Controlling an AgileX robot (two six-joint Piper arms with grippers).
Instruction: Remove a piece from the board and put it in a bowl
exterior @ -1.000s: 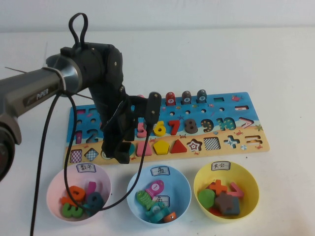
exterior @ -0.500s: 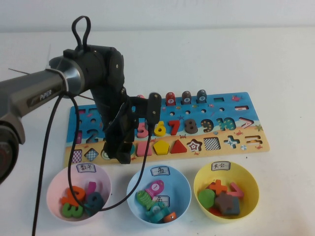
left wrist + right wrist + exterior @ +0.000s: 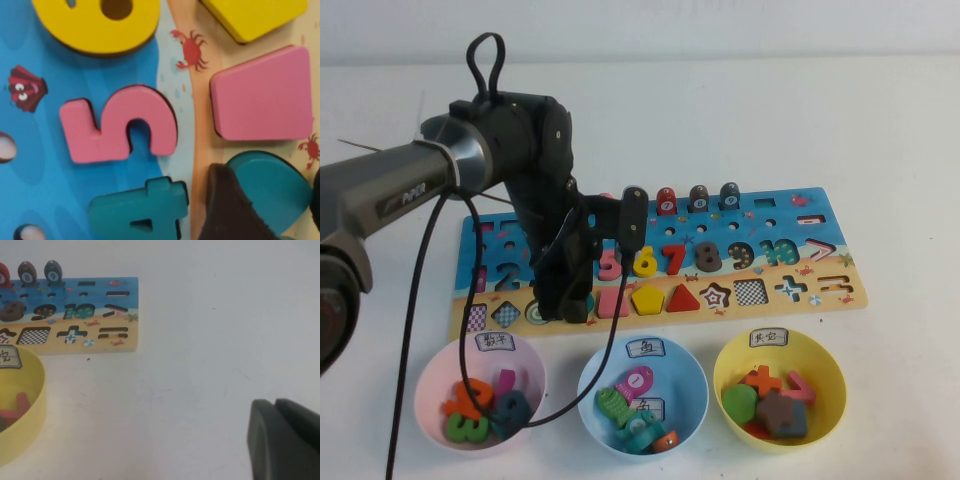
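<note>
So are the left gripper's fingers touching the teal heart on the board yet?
Touching. In the left wrist view one dark finger of the left gripper overlaps the heart with no gap. The right gripper is parked over bare table.

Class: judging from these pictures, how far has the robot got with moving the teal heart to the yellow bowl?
Early stage. The left hand is down on the board, fingers around the teal heart, which sits in its slot. Lifting and carrying to the yellow bowl remain. The right hand rests aside, shut.

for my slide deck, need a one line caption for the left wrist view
Left gripper low over the blue puzzle board, jaws straddling the teal-green wooden heart beside the pink 5 and teal 4.
</note>
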